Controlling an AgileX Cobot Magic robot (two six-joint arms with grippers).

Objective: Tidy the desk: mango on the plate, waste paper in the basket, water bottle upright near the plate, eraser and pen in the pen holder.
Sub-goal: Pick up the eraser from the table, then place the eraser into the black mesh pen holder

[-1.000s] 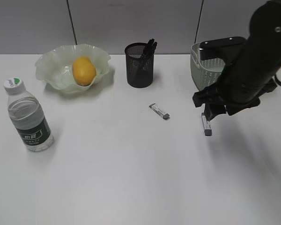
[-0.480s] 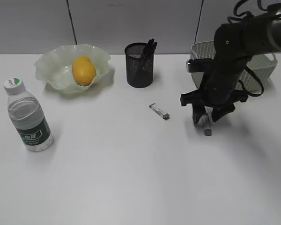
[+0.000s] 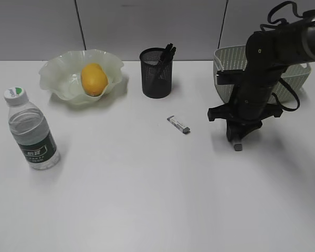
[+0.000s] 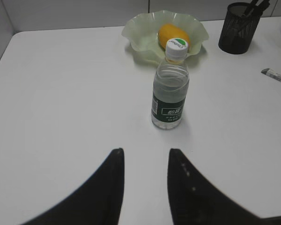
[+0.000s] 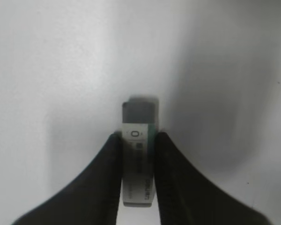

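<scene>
The eraser (image 5: 139, 154) I'm after lies flat on the desk (image 3: 147, 199), directly under my right gripper (image 5: 138, 140) and between its two fingers. In the right wrist view its long axis runs straight out along the line of the fingers, the dark tip poking out ahead of them and the sleeved end back toward the wrist. The fingers bracket its long sides and look to be touching the paper sleeve, so I judge them pinching the eraser across its narrow width, though I can't say how firm the grip is. It looks not yet lifted.

From that hand the pen holder (image 3: 157, 72) stands away to the left and farther back, the basket (image 3: 223, 71) just behind the arm. A second eraser (image 3: 178, 124) lies on the desk to the hand's left, between it and the holder, angled. The right arm is plainly the nearer one for both.

My left gripper (image 4: 145, 168) hangs with its fingers apart, holding nothing; the water bottle (image 4: 170, 86) stands upright just ahead of it, with the plate (image 4: 140, 33) and mango (image 4: 171, 33) beyond.

From the exterior view the arm covers most of the grasped eraser, only its tip (image 3: 238, 147) showing below the fingers. I can't see inside the basket
</scene>
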